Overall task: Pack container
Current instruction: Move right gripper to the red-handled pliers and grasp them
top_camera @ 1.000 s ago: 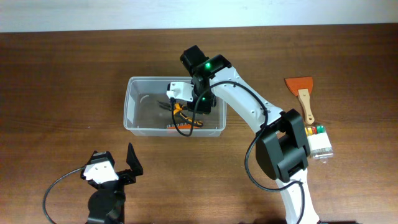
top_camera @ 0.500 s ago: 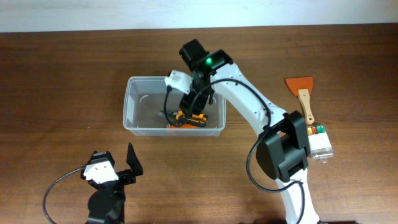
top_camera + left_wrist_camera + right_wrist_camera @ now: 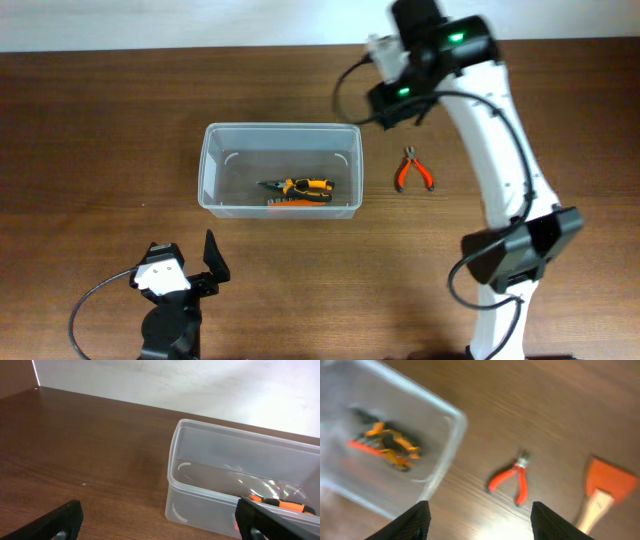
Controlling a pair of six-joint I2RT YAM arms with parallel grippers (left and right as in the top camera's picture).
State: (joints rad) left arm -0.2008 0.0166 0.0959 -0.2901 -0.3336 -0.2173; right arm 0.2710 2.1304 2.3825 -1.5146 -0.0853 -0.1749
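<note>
The clear plastic container stands left of the table's middle. Yellow-and-black pliers lie inside it on something orange. The container also shows in the left wrist view and the right wrist view, with the pliers in it. Red-handled pliers lie on the table to the container's right, also in the right wrist view. My right gripper is raised high above the container's far right corner, open and empty. My left gripper is open and empty near the front edge.
An orange scraper with a wooden handle lies right of the red pliers. In the overhead view my right arm covers it. Bare wooden table surrounds the container.
My right gripper let go of the yellow pliers inside the container, rose out and swung back and to the right. The red pliers have come into view. The left arm has not moved.
</note>
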